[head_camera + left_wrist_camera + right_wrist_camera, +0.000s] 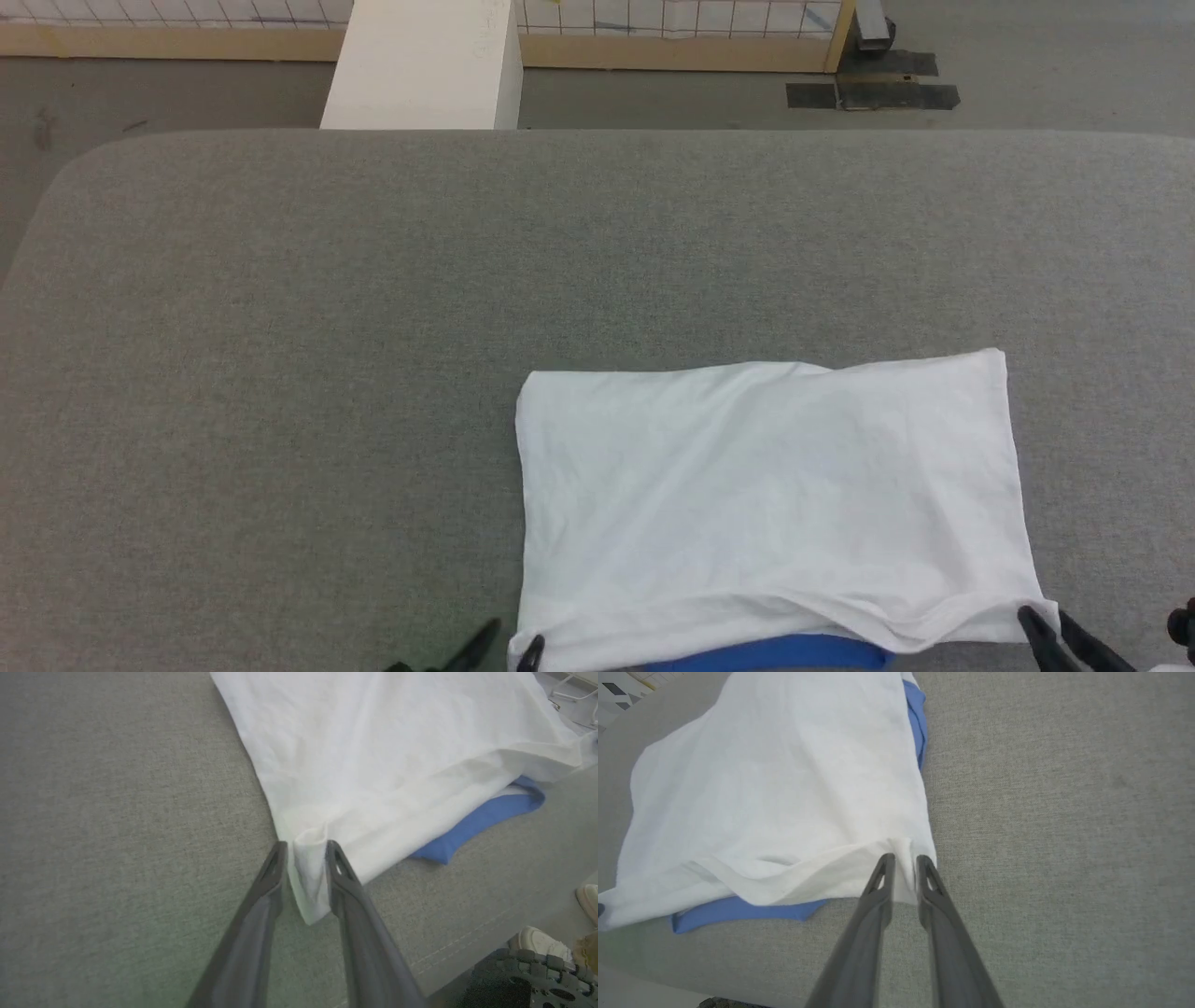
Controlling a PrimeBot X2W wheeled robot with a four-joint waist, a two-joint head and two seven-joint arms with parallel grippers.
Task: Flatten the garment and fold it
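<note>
While low at corners of the garment [775,495], both jaws apart.

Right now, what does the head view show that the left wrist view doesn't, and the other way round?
Head view: the shirt as a folded rectangle, the right gripper at its near right corner, and a white pillar and a fence beyond the table.
Left wrist view: a shirt corner standing between the left gripper's parted fingers, plus a person's pale shoes and a dark ridged part beside the table.
Both: the white shirt, its blue edge peeking out underneath, the grey table and the left gripper.
</note>
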